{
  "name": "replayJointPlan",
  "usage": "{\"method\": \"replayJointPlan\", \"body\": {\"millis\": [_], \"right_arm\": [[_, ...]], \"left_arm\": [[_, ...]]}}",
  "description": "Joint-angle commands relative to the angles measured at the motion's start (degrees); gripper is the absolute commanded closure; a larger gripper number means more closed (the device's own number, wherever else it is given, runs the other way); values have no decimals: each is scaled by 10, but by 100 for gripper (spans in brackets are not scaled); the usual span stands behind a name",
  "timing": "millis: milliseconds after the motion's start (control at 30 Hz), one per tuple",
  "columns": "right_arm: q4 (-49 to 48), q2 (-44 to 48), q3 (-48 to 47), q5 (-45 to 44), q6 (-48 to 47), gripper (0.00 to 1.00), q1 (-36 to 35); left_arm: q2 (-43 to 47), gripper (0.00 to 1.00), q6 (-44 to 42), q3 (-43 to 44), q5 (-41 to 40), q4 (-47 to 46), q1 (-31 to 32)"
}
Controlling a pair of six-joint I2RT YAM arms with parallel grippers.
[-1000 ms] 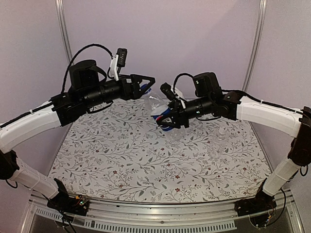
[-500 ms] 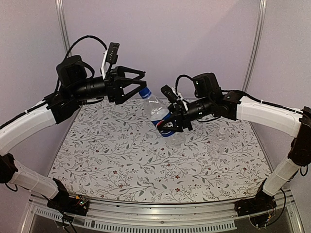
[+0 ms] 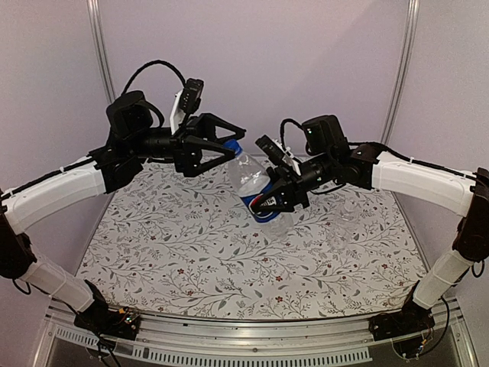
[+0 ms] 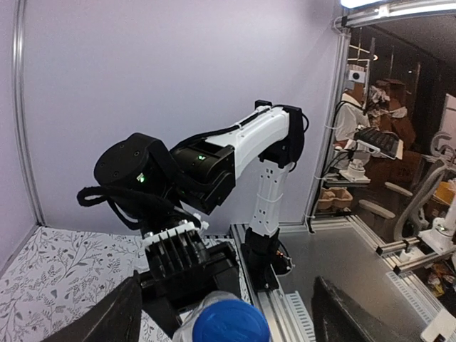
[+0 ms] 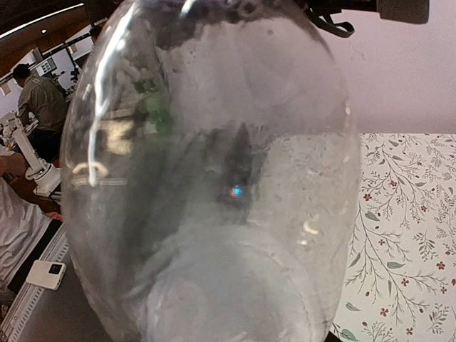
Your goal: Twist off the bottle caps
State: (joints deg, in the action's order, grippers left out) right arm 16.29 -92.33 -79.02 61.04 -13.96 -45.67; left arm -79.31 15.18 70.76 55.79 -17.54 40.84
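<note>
My right gripper (image 3: 273,200) is shut on the lower body of the Pepsi bottle (image 3: 249,177) and holds it tilted above the table, neck pointing up-left. Its blue cap (image 3: 231,145) sits on the neck. My left gripper (image 3: 234,141) is open, with one finger on each side of the cap and not touching it. In the left wrist view the blue cap (image 4: 229,322) lies low between the two spread fingers (image 4: 107,313). The clear bottle (image 5: 214,178) fills the right wrist view and hides that gripper's fingers. The plain bottle (image 3: 348,215) stands on the table at the right; its cap is hard to make out.
The floral tablecloth (image 3: 191,252) covers the table. Metal frame posts (image 3: 98,38) stand at the back corners in front of a purple wall. The right arm's white link (image 4: 260,142) and base show in the left wrist view.
The left gripper came off the cap, drew back to the left and opened, then moved right again with its open fingers around the cap. The right gripper shifted the bottle slightly.
</note>
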Motion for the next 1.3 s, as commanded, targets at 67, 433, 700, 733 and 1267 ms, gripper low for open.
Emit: {"method": "replayJointPlan", "body": {"millis": [67, 433, 700, 733, 1267], "right_arm": [[4, -2, -9, 23, -5, 60, 2], [7, -7, -9, 24, -6, 60, 2], [8, -7, -8, 20, -8, 60, 2], [9, -7, -7, 20, -8, 60, 2], [3, 5, -13, -255, 49, 61, 2]], "left_arm": [[-16, 26, 31, 12, 42, -60, -7], [-26, 48, 41, 6, 48, -69, -6], [-28, 60, 40, 5, 44, -66, -7], [-27, 62, 39, 5, 41, -64, -7], [48, 85, 109, -43, -337, 24, 12]]}}
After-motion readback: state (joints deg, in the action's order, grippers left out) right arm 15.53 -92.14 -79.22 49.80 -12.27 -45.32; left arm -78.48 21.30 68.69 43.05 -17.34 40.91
